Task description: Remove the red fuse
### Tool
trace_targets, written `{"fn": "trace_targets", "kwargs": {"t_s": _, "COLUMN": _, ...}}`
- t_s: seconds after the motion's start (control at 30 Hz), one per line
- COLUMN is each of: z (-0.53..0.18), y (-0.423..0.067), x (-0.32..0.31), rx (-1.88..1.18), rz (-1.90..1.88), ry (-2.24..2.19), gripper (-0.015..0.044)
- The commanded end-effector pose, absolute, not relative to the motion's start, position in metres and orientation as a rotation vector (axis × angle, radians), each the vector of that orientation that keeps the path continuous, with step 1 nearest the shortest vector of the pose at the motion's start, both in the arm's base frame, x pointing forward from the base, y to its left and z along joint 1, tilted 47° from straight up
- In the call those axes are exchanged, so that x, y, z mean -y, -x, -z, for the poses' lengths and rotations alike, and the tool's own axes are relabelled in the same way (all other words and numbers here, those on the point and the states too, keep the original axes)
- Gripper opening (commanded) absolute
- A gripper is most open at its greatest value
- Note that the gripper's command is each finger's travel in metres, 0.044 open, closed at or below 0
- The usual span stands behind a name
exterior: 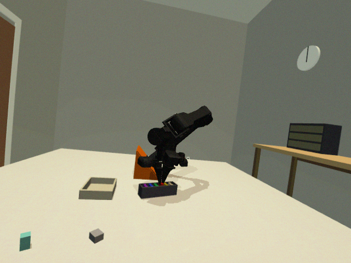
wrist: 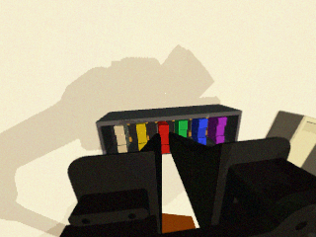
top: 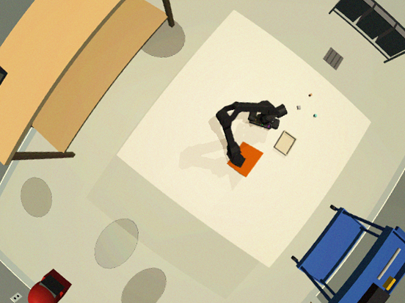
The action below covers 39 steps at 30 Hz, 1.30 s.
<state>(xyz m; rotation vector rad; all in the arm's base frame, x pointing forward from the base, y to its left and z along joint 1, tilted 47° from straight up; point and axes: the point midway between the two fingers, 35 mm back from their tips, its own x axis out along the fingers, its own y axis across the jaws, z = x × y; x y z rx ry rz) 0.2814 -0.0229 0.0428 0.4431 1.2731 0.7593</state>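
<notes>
The dark fuse block (exterior: 157, 190) (wrist: 168, 115) stands on the table with a row of coloured fuses. The red fuse (wrist: 163, 132) (exterior: 162, 183) sits in its slot between the yellow fuse (wrist: 141, 133) and the green fuse (wrist: 183, 128). My gripper (wrist: 163, 137) (exterior: 162, 181) points down onto the block, and its fingertips are shut on the red fuse. In the top view the arm hides most of the block (top: 256, 123). The tray (exterior: 97, 188) (top: 285, 142) (wrist: 299, 135) stands empty beside the block.
The arm's orange base plate (top: 249, 159) (exterior: 140, 168) lies behind the block. A grey cube (exterior: 96, 235) (top: 299, 107), a teal block (exterior: 25, 240) (top: 315, 115) and a small orange piece (top: 309, 94) lie on the table in front of the tray.
</notes>
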Motion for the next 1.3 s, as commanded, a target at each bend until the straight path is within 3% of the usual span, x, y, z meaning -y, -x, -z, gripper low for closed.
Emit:
{"fn": "trace_targets", "kwargs": {"t_s": 0.0, "z": -0.044, "y": -0.282, "x": 0.025, "rx": -1.273, "rz": -0.76, "ry": -0.436, "gripper": 0.0}}
{"fn": "trace_targets", "kwargs": {"t_s": 1.27, "z": -0.057, "y": -0.28, "x": 0.038, "rx": -1.274, "rz": -0.76, "ry": -0.439, "gripper": 0.0}}
